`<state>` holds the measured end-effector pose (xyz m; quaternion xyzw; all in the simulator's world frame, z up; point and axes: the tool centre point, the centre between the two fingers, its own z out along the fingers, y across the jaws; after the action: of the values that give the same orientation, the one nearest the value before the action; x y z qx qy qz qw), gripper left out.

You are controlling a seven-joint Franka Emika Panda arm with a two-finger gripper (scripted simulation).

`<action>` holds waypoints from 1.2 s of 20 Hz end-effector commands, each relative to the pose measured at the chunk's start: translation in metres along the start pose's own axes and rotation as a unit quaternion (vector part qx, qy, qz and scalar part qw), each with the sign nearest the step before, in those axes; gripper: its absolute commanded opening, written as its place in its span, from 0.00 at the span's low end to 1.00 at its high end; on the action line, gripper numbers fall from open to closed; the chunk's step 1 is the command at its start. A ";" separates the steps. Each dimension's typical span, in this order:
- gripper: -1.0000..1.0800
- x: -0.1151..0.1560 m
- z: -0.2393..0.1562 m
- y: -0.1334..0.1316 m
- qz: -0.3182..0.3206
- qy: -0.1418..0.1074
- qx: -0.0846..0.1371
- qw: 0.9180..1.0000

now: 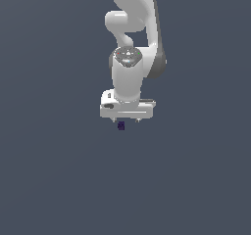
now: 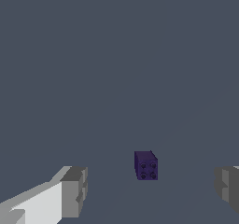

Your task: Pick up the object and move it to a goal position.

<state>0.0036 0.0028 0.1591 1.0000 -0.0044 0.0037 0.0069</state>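
Note:
The object (image 1: pixel 121 126) is a small dark purple block with studs on one face. In the exterior view it sits just below the white gripper (image 1: pixel 126 120), near the gap between the short fingertips. In the wrist view the object (image 2: pixel 146 165) lies between the two grey fingertips (image 2: pixel 74 190), apart from both and nearer the other fingertip (image 2: pixel 227 188) only slightly. The gripper (image 2: pixel 150 189) is open wide and holds nothing.
The white arm (image 1: pixel 130 43) rises above the gripper toward the top of the exterior view. A plain dark grey surface (image 1: pixel 59 170) fills the rest of both views.

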 end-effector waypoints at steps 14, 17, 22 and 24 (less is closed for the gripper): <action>0.96 -0.001 -0.004 0.012 0.025 0.005 0.013 1.000; 0.96 -0.003 0.000 0.012 0.023 0.004 0.013 1.000; 0.96 -0.011 0.017 0.015 0.020 0.003 0.012 1.000; 0.96 -0.016 0.027 0.016 0.017 0.002 0.011 1.000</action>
<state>-0.0086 -0.0125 0.1395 0.9997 -0.0233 0.0070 -0.0045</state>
